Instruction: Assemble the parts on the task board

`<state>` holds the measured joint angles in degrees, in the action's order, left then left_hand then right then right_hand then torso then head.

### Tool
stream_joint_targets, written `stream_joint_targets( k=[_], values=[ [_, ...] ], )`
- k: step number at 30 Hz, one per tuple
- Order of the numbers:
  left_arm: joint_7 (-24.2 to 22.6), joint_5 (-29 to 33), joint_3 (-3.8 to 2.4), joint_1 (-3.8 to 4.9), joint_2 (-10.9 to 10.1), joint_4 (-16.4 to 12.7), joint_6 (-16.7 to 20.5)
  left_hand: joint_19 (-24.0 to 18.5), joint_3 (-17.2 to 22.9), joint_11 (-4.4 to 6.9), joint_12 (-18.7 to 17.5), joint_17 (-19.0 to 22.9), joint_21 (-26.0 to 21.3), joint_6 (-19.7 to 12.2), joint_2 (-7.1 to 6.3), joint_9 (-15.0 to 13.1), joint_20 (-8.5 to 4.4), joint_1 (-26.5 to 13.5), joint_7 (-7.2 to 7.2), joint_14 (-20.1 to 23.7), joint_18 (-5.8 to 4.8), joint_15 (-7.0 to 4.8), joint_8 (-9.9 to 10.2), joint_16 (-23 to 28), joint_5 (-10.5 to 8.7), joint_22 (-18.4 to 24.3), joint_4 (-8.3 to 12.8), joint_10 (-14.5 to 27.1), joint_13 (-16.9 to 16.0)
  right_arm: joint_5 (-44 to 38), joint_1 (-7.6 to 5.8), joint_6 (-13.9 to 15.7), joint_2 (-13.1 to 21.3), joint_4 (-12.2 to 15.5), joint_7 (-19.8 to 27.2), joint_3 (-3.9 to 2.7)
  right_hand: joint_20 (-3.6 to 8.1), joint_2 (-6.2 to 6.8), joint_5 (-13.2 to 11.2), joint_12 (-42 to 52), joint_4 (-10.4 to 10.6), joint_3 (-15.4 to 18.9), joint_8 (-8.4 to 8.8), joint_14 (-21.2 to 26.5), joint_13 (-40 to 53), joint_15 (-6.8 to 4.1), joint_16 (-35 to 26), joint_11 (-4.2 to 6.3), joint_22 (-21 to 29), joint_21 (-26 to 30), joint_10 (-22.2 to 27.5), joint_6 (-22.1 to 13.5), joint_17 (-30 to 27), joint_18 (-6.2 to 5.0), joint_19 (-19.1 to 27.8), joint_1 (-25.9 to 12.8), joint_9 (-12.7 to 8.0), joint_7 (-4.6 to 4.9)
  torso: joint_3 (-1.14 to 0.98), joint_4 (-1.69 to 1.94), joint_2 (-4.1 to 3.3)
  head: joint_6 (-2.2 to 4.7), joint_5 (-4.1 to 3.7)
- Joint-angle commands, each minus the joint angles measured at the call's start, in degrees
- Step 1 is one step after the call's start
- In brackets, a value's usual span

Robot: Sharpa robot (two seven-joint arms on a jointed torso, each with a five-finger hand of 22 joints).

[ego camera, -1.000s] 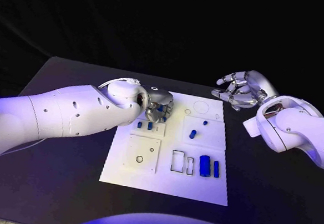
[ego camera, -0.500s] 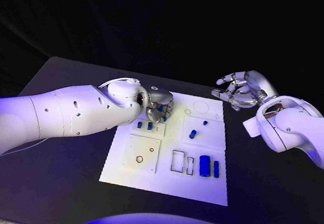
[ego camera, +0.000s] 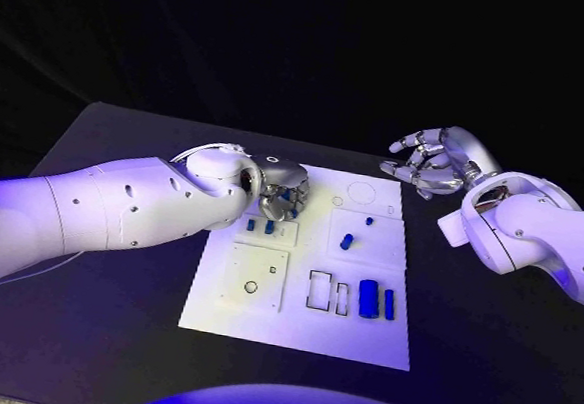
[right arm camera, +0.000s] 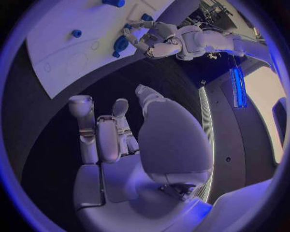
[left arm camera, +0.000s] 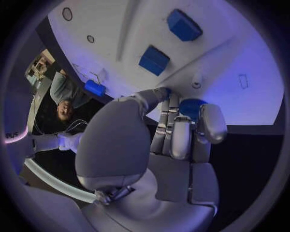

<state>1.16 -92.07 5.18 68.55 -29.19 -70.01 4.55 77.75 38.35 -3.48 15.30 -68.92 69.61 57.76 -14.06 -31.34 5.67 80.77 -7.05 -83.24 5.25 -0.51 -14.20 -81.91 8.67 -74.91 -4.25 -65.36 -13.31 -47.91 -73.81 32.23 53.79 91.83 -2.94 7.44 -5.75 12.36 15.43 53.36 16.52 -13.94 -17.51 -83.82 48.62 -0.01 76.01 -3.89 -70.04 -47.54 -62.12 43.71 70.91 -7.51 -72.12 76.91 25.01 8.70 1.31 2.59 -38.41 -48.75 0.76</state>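
Observation:
The white task board (ego camera: pixel 292 318) lies mid-table. My left hand (ego camera: pixel 283 189) hovers low over its far left corner, fingers curled around a blue part (left arm camera: pixel 191 106) pinched between thumb and fingers; that same blue part (right arm camera: pixel 120 46) sits under the left hand (right arm camera: pixel 151 42) in the right wrist view. Two small blue parts (ego camera: pixel 260 225) stand just nearer than the hand, also visible as blue blocks (left arm camera: pixel 155 59). Another blue part (ego camera: pixel 349 240) lies mid-board, and two long blue parts (ego camera: pixel 377 299) stand at the near right. My right hand (ego camera: pixel 436 160) floats beyond the board's far right corner, fingers apart, holding nothing.
Outlined slots and round holes (ego camera: pixel 254 286) mark the board's near left square, and rectangular frames (ego camera: pixel 327 291) stand beside the long parts. Black table (ego camera: pixel 95 267) surrounds the board on every side. My right forearm (ego camera: pixel 535 234) hangs over the table right of the board.
My left forearm has turned slightly while its hand stays over the same corner of the board. The right hand has not moved.

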Motion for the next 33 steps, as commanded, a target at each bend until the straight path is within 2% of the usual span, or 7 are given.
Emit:
stream_joint_targets(
  k=[1,10,16,24,33],
  values=[
    [-1.04,1.97,-0.24,-0.08,-1.07,-1.09,1.91,0.32,-0.1,0.04,-0.4,0.09,0.31,0.44,0.06,-0.01,0.06,-0.59,0.03,-0.45,-0.9,0.13,0.27,-0.24,0.31,-9.31,0.29,-0.65,0.0,-0.27,0.03,-0.34,-0.04,0.03,0.5,-0.01,-0.1,-0.16,0.35,0.17,-0.06,-0.3,-0.24,0.15,0.08,-0.32,-0.08,0.13,-0.03,0.32,-0.18,-0.12,0.08,-0.34,0.28,-0.25,-0.01,-0.17,0.03,0.05,0.03,0.06,0.04],
    [-1.54,5.0,-1.61,-0.09,-5.7,-5.31,4.65,0.56,-0.18,0.0,-0.95,0.19,0.76,0.7,-0.07,-0.06,0.14,-1.11,0.03,-0.55,-0.97,0.16,0.36,-0.23,0.48,-9.41,0.44,-1.34,0.07,-0.27,0.05,-0.29,0.15,-0.18,0.54,-0.01,-0.1,-0.16,0.35,0.17,-0.06,-0.3,-0.24,0.15,0.08,-0.32,-0.08,0.13,-0.03,0.32,-0.18,-0.12,0.08,-0.34,0.28,-0.25,-0.01,-0.17,0.03,0.34,0.28,0.18,-0.02],
    [-1.64,6.4,-2.24,-0.1,-7.92,-7.11,5.4,0.62,-0.23,0.0,-1.15,0.29,0.86,0.78,-0.17,-0.07,0.15,-1.32,0.03,-0.56,-0.98,0.16,0.4,-0.2,0.52,-9.42,0.48,-1.58,0.09,-0.27,0.13,-0.3,0.23,-0.28,0.56,-0.01,-0.1,-0.16,0.35,0.17,-0.06,-0.3,-0.24,0.15,0.08,-0.32,-0.08,0.13,-0.03,0.32,-0.18,-0.12,0.08,-0.34,0.28,-0.25,-0.01,-0.17,0.07,0.41,0.33,0.33,0.07],
    [-0.75,7.44,-2.47,-0.18,-9.86,-7.49,3.02,0.46,-0.27,-0.01,-1.26,0.43,0.61,0.81,-0.22,-0.08,0.16,-1.42,0.02,-0.53,-0.92,0.18,0.43,-0.15,0.51,-9.34,0.5,-1.69,0.11,-0.27,0.19,-0.32,0.37,-0.31,0.54,-0.01,-0.09,-0.14,0.35,0.13,-0.06,-0.33,-0.38,0.15,-0.05,-0.34,-0.11,0.15,0.0,0.42,-0.14,-0.02,0.07,-0.36,0.3,-0.27,0.0,-0.19,0.0,0.37,0.24,0.5,0.26],
    [-0.19,7.58,-2.48,-0.31,-9.86,-5.98,1.52,0.39,-0.28,-0.02,-1.39,0.56,0.5,0.78,-0.28,-0.07,0.17,-1.48,0.02,-0.48,-0.9,0.18,0.48,-0.1,0.48,-9.31,0.54,-1.69,0.13,-0.27,0.2,-0.32,0.33,-0.3,0.53,-0.01,-0.09,-0.14,0.35,0.13,-0.06,-0.33,-0.38,0.15,-0.05,-0.34,-0.11,0.15,0.0,0.42,-0.14,-0.02,0.07,-0.36,0.3,-0.27,0.0,-0.19,0.01,0.21,0.14,0.5,0.52]
  ],
)
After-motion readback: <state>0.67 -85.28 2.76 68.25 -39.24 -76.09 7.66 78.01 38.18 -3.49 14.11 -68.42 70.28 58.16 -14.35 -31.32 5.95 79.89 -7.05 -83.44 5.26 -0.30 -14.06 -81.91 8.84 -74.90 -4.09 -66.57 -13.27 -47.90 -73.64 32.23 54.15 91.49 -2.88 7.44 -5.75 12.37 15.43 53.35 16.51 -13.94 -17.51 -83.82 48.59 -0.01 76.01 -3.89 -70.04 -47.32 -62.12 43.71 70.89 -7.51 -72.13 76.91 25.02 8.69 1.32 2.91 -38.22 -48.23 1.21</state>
